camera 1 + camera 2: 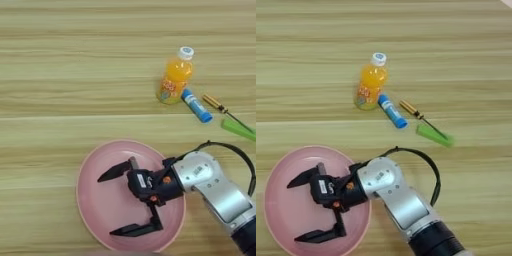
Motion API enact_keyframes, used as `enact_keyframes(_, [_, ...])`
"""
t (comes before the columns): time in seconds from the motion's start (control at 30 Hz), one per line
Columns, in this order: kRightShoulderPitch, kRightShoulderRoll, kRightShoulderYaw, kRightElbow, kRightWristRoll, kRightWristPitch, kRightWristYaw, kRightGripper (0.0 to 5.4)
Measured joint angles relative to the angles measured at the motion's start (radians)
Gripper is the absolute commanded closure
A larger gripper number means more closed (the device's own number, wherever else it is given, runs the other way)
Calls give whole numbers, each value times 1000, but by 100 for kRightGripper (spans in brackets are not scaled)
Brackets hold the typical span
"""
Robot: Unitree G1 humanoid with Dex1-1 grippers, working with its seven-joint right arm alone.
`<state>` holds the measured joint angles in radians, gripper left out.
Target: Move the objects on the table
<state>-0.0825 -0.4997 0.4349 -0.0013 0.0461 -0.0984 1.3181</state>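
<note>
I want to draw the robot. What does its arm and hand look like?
The forearm is smooth, rounded silver metal, turning black near the bottom edge. A thin black cable loops out beside it. The gripper is black, with two long pointed jaws, a small white label and little orange spots on its body.

blue tube (392, 111) with blue cap lies on wood near table centre; green flat piece (434, 135) well right of it.
</note>
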Motion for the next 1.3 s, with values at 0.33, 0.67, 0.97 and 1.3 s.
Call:
enact_keyframes(0.33, [13,9,18,-6,0,2,-9,3])
enact_keyframes(0.67, [11,6,-45,-43,59,25,-31,3])
enact_keyframes(0.97, [-14,0,-138,-105,150,53,-44,3])
enact_keyframes(1.3, [-73,48,-315,-173,404,161,-112,3])
